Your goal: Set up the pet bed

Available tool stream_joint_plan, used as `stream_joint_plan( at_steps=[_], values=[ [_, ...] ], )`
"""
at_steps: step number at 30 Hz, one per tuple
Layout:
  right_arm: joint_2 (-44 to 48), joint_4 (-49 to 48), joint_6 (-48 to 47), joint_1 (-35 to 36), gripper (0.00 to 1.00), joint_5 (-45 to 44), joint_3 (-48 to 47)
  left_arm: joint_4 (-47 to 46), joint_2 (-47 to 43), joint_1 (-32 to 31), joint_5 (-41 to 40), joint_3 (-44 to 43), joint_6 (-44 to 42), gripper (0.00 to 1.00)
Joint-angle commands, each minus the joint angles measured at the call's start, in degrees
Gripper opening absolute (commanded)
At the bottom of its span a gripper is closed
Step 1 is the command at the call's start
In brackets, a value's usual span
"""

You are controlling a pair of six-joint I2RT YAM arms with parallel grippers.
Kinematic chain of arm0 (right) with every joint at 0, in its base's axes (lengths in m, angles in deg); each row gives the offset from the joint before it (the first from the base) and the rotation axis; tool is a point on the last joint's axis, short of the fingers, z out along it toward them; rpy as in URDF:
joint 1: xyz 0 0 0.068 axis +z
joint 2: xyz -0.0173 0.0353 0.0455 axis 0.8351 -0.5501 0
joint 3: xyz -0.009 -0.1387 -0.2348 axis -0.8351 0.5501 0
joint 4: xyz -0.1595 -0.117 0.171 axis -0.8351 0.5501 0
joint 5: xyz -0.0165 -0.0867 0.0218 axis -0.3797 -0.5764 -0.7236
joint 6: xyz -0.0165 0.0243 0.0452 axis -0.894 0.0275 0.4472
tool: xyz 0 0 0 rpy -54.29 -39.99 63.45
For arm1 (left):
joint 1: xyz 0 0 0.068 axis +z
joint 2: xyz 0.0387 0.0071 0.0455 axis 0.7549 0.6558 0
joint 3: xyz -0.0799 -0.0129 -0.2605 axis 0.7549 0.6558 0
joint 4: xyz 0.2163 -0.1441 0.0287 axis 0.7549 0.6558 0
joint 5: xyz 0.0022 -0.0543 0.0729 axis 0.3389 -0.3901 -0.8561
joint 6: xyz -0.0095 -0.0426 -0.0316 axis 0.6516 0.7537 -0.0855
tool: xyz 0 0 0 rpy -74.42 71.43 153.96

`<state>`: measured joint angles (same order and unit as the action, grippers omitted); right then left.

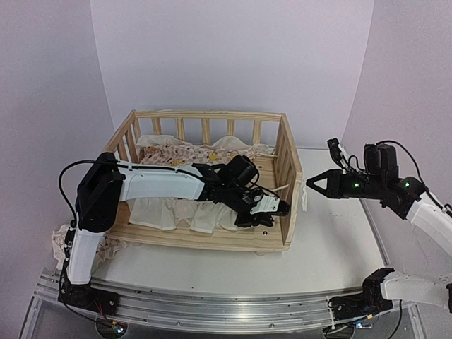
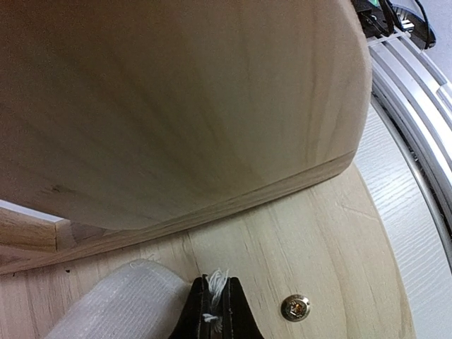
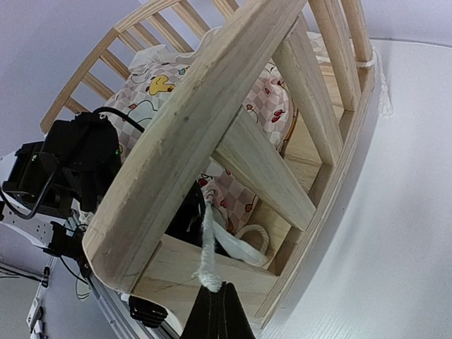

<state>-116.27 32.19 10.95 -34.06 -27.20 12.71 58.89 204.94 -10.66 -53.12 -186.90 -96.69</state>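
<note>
Nearest the lens, the left gripper (image 2: pixel 215 314), black jaws pressed together on the frayed white end of a tie string (image 2: pixel 216 282), low over the pet bed's pale wooden base board (image 2: pixel 339 240) and just beside a brass-coloured screw (image 2: pixel 295 306). Right gripper (image 3: pixel 219 311) likewise clamped, on a twisted white cord (image 3: pixel 207 247) rising toward the end rail, just outside the bed's right end. Unclear whether both ends belong to one tie.

Light pine crib-like frame with slatted rails (image 1: pixel 212 115) upright on the white table (image 1: pixel 332 240), nearer its left edge than its right. Cream ruffled cushion in pink-white checks with yellow ducks and cherries (image 1: pixel 180 150) inside the frame – rumpled, bunched toward the far left corner, with the right part of the base board bare. A bundle of cream cloth (image 1: pixel 60 240) at the table's near left corner, by the left arm's base.

Judged stage: securing the cushion at the right end, not yet flat.

Hazards from here:
- Slipping – only a thin tuft pinched on the left, likely to pull free under tension.
- Dragging or tipping of the light frame, given a hard outward tug on the right cord.
- Snagging on a slat, or further bunching of the cushion under uneven pull.
</note>
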Motion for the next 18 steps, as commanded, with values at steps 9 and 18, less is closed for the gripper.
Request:
stream_joint_plan(
  at_steps=[9, 18],
  values=[
    [-2.0, 7.8, 3.2, 0.0, 0.0, -13.0, -3.5, 14.4, -11.8, 2.3, 16.0, -8.5, 11.2, 0.0],
    [-3.9, 8.8, 3.7, 0.0, 0.0, -12.6, -7.3, 21.6, -11.6, 2.4, 28.0, -22.4, 21.7, 0.0]
  ],
)
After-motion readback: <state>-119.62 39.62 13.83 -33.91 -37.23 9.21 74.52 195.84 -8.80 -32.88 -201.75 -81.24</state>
